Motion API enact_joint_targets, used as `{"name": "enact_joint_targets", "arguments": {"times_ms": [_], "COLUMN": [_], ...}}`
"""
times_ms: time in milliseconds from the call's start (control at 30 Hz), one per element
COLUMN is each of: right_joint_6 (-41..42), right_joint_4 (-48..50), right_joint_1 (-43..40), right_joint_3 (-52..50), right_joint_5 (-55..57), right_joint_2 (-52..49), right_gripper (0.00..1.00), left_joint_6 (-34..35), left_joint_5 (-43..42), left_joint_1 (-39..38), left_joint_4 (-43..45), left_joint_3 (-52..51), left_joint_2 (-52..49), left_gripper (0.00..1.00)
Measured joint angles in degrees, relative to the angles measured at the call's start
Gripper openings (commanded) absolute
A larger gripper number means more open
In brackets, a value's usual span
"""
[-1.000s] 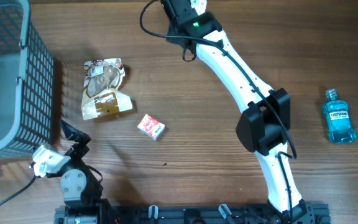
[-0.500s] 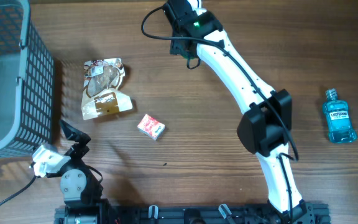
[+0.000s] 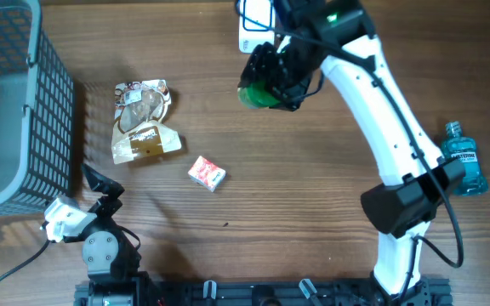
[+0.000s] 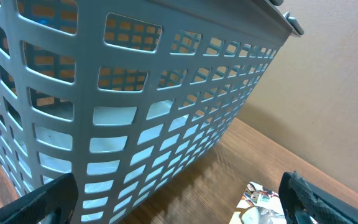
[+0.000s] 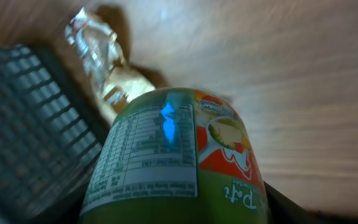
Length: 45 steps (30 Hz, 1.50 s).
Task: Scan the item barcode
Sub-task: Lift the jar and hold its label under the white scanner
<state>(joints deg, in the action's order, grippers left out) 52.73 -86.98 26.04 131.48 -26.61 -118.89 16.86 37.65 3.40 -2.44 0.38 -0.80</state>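
Green can [image 3: 258, 93] gripped in right gripper [image 3: 272, 81] jaws, near desk's far edge. Your wrist view blurred, barcode unreadable. Left gripper [image 3: 102, 189] jaws wide, near-left corner beside basket [image 3: 24, 110].

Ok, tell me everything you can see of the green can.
The green can is a cylinder with a glossy printed wrap: a white nutrition panel, a red-orange front with a yellow picture, a blue glint. The right pincer holds it, seemingly lifted off the table, by a white device. I see no barcode.
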Motion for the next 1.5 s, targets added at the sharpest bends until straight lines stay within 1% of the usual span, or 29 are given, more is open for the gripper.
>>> {"name": "enact_joint_targets", "arguments": {"times_ms": [133, 200, 267, 367, 467, 533, 567, 633, 667, 800, 900, 1033, 1233, 1500], "right_joint_6": [0.0, -0.3, -1.2, -2.6, -5.2, -7.5, -9.2, -11.7, -13.7, -19.8, -22.3, -24.6, -26.1, -26.1], "right_joint_4": [-0.6, 2.1, 8.3, 16.9, 26.0, 31.5, 36.0, 40.9, 45.2, 53.8, 57.7, 62.7, 66.7, 68.0], "right_joint_1": [-1.8, -1.8, -1.7, -1.6, -1.7, -1.7, -1.7, -1.7, -1.7, -1.7, -1.7, -1.7, -1.7, -1.7], "right_joint_3": [0.0, 0.0, 0.0, 0.0, -0.1, -0.1, -0.1, -0.1, -0.1, -0.1, -0.2, -0.2, -0.2, -0.2], "right_joint_5": [-4.1, -3.6, 1.2, 15.2, 24.5, 27.3, 29.0, 30.4, 31.0, 32.5, 35.3, 39.3, 41.5, 43.6], "right_joint_2": [0.0, 0.0, 0.0, 0.0, -0.5, -1.6, -3.3, -6.6, -9.6, -17.9, -20.7, -21.2, -22.5, -27.3], "right_gripper": [0.53, 0.54, 0.54, 0.53, 0.53, 0.54, 0.53, 0.54, 0.55, 0.55, 0.55, 0.55, 0.55, 0.55], "left_joint_6": [0.0, 0.0, 0.0, 0.0, 0.0, 0.0, 0.0, 0.0, 0.0, 0.0, 0.0, 0.0, 0.0, 0.0], "left_joint_5": [0.0, 0.0, 0.0, 0.0, 0.0, 0.0, 0.0, 0.0, 0.0, 0.0, 0.0, 0.0, 0.0, 0.0], "left_joint_1": [0.0, 0.0, 0.0, 0.0, 0.0, 0.0, 0.0, 0.0, 0.0, 0.0, 0.0, 0.0, 0.0, 0.0], "left_joint_4": [0.0, 0.0, 0.0, 0.0, 0.0, 0.0, 0.0, 0.0, 0.0, 0.0, 0.0, 0.0, 0.0, 0.0], "left_joint_3": [0.0, 0.0, 0.0, 0.0, 0.0, 0.0, 0.0, 0.0, 0.0, 0.0, 0.0, 0.0, 0.0, 0.0], "left_joint_2": [0.0, 0.0, 0.0, 0.0, 0.0, 0.0, 0.0, 0.0, 0.0, 0.0, 0.0, 0.0, 0.0, 0.0], "left_gripper": [1.00, 1.00, 1.00, 1.00, 1.00, 1.00, 1.00, 1.00, 1.00, 1.00, 1.00, 1.00, 1.00, 1.00]}}
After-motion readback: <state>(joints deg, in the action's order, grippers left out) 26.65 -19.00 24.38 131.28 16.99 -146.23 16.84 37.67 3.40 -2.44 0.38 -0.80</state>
